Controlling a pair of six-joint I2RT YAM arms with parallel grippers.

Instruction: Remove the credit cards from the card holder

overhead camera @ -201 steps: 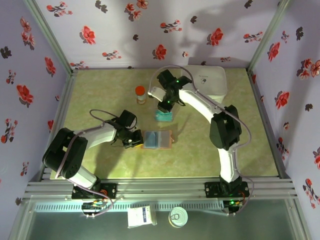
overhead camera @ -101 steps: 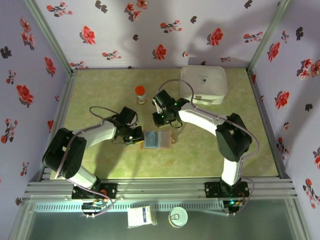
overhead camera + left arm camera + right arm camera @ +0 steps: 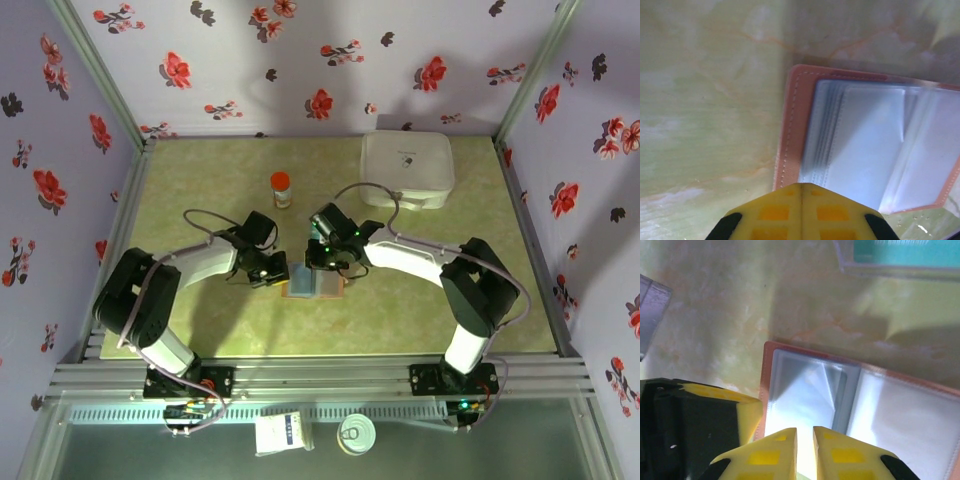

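Brown-edged and lying open, the card holder [image 3: 320, 288] sits flat at the centre of the top view. Its long axis runs left to right across that frame and its pale pocket panels face up.

Both arms are at it. The left gripper [image 3: 801, 189] has its yellow fingers pressed together with no gap. Its tip sits at the holder's stitched edge, at the bottom of the left wrist view, and we cannot tell whether it presses on that edge or only touches it.

The right gripper [image 3: 804, 432] is over the pocket page at the bottom of its own view, so the pockets spread away from the jaws towards the top and right of that frame. Those jaws stand a narrow slit apart. We see nothing caught in them, though glare off the clear sleeves makes that uncertain.

A teal credit card [image 3: 900, 252] lies in the upper right of the right wrist view, apart from the holder, inside what looks like a clear tray [image 3: 890, 271].

We judge that the right arm is placed to reach the pockets while the left steadies the cover. What matters next is lining the slit up with a card edge.
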